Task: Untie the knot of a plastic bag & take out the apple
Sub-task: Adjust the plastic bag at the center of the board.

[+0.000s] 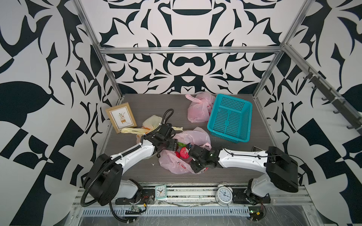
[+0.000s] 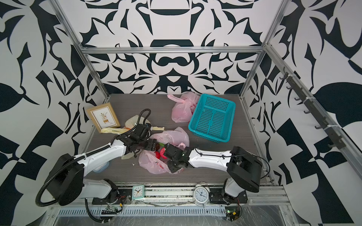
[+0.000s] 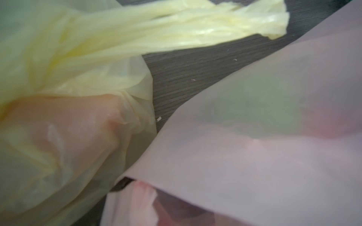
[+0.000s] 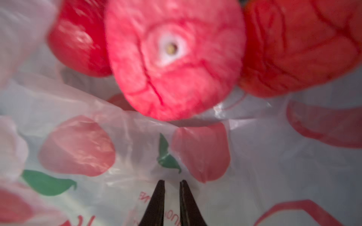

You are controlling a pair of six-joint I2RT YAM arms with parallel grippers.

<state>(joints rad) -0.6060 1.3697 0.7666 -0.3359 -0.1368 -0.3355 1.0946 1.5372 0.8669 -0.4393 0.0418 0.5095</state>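
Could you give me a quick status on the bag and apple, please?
Left gripper open at mouth of pink bag. Right gripper barely open, empty. Red fruit inside, not out. Nothing blocking.

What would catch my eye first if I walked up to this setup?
The bold black-and-white walls all round. Next, the white left arm and right arm meet mid-table over an open pink bag with red fruit showing inside. A teal basket sits at the far right, and a square clock and a round clock stand on the front rail.
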